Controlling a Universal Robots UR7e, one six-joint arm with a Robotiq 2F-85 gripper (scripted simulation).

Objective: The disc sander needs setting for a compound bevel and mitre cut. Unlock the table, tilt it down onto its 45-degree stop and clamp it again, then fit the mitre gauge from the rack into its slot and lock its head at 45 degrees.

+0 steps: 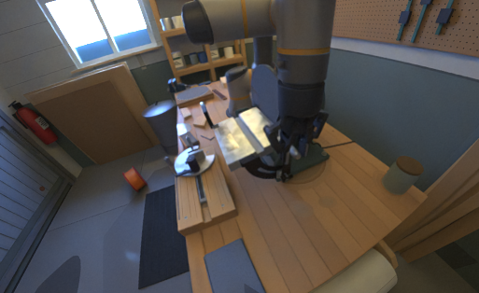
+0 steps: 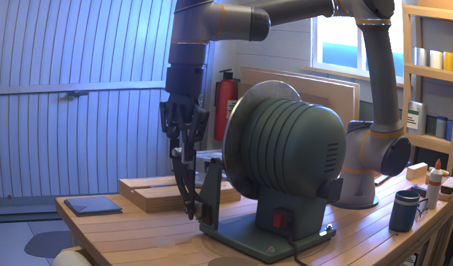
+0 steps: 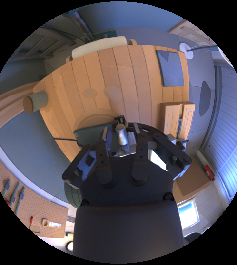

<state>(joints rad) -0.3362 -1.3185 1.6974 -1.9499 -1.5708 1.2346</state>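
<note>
My gripper [image 3: 120, 134] [image 1: 290, 150] [image 2: 184, 148] points down at the front corner of the disc sander [image 2: 284, 156], and it is open and holds nothing. A silver lever handle [image 3: 121, 136] lies between the fingers. The sander's metal table [image 1: 240, 135] looks level in front of the disc. The mitre gauge [image 1: 193, 163], with its half-round head and dark knob, rests on the wooden rack [image 1: 205, 196] to the left of the sander.
A tan-lidded jar [image 1: 401, 174] stands near the right bench edge. A dark pad [image 1: 233, 273] lies at the front of the bench. A blue mug [image 2: 403, 210] and a glue bottle [image 2: 434, 183] stand by the arm's base. The power cord [image 1: 338, 145] trails right of the sander.
</note>
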